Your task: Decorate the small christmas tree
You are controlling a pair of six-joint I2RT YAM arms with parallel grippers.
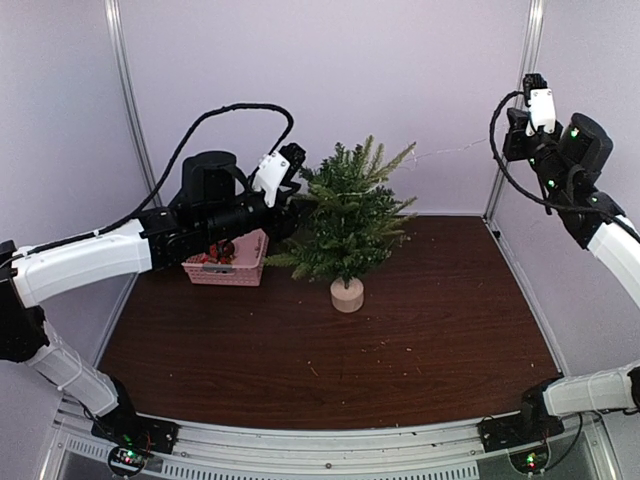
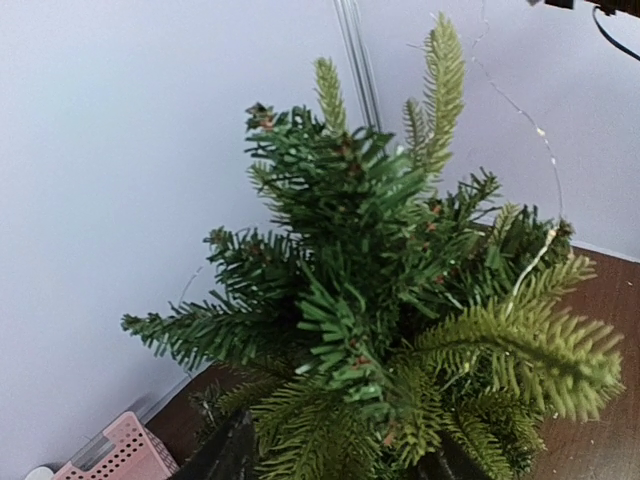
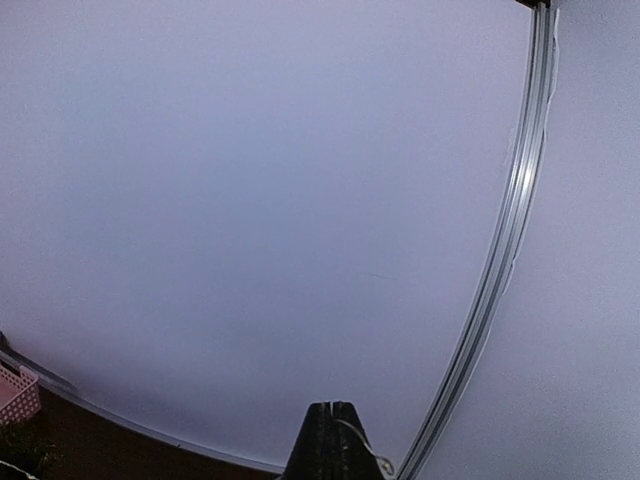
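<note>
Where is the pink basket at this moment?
In the top view the pink basket sits on the table's left rear, just left of the small christmas tree, partly hidden under the left arm.

white arm shells (image 1: 85,262), black joints (image 1: 210,178), looping black cables (image 1: 240,107), green leds (image 1: 575,132)

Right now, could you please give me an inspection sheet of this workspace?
Surface: dark brown wooden table, a few pale specks.
Job's things: small green artificial christmas tree upright on pale round wooden stump; thin silvery beaded wire leads from its top toward the right gripper.
Clutter: pink plastic basket left of the tree, red items inside.
Grippers: left gripper open at the branches; right gripper raised high, apparently shut on the wire.
Cables: black cable arcs over the left arm; a second black cable loops by the right.
Surroundings: pale lilac walls, metal frame posts.
</note>
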